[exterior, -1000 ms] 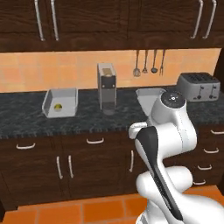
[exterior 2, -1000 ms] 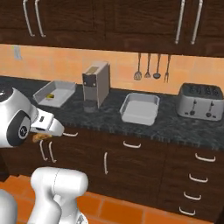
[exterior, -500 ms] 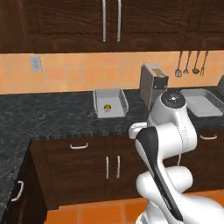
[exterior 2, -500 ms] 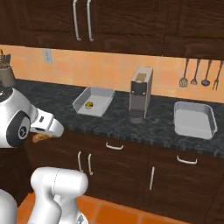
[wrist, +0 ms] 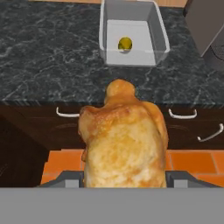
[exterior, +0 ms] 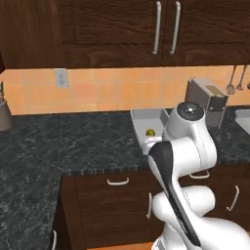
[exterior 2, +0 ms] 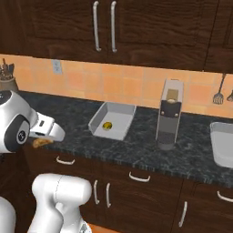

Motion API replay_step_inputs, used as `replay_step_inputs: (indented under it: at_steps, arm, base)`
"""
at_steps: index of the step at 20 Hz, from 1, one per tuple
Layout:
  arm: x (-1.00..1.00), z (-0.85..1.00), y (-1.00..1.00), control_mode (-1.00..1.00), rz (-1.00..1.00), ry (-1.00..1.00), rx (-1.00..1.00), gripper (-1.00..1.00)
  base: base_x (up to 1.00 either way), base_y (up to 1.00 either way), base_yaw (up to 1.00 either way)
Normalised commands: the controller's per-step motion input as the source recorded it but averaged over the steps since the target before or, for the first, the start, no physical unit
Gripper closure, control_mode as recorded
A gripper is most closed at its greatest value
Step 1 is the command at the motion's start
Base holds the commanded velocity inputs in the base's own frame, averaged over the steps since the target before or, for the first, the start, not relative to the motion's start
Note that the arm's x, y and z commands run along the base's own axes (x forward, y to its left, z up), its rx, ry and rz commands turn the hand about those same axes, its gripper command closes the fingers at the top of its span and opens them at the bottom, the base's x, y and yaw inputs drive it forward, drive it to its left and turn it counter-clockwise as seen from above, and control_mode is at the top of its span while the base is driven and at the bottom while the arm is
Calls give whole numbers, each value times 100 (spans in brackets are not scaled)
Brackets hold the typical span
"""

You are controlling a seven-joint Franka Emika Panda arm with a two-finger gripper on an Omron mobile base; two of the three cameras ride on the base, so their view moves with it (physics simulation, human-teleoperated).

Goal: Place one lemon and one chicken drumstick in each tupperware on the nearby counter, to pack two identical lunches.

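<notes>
The gripper (wrist: 124,181) is clamped on a golden-brown chicken drumstick (wrist: 124,140), which rises between the jaws and covers most of the lower middle of the hand view; from the right base view the drumstick (exterior 2: 42,142) peeks out under the hand, held off the front of the cabinets. Straight ahead of the gripper and beyond the drumstick's tip runs the front edge of the counter (wrist: 52,74), a dark speckled slab with drawers and curved silver handles below it. Past that edge, directly in line with the gripper, sits a tupperware (wrist: 134,56), a shallow light-grey tray with raised rims, set back from the counter's lip with a strip of bare stone in front. One lemon (wrist: 125,43) lies inside it near the middle, leaving most of the tray floor open. To the left of the tray, ahead of the gripper, the stone is wide and bare. To the right of the tray stands a tall grey coffee machine (exterior 2: 169,113), near the tray's right rim but apart from it. Farther right, the second tupperware (exterior 2: 222,144) lies at the view's border.
</notes>
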Motion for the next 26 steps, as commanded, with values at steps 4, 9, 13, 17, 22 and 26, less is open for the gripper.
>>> replay_step_inputs:
  at_steps: [4, 9, 13, 17, 22, 26]
  arm:
    - [0, 0, 0, 100, 0, 0, 0, 100]
    - [41, 0, -23, -100, 0, 3, 1, 100]
    - [100, -3, -63, -100, 4, 1, 6, 100]
    - [100, -8, -45, -100, 1, 9, 10, 100]
    - [100, -35, -22, -100, 0, 13, 1, 100]
    - [99, -49, -29, -100, 0, 5, 0, 100]
  base:
    - [52, -14, 0]
    - [16, -5, 0]
    - [0, 0, 0]
    - [0, 0, 0]
    - [0, 0, 0]
    - [0, 0, 0]
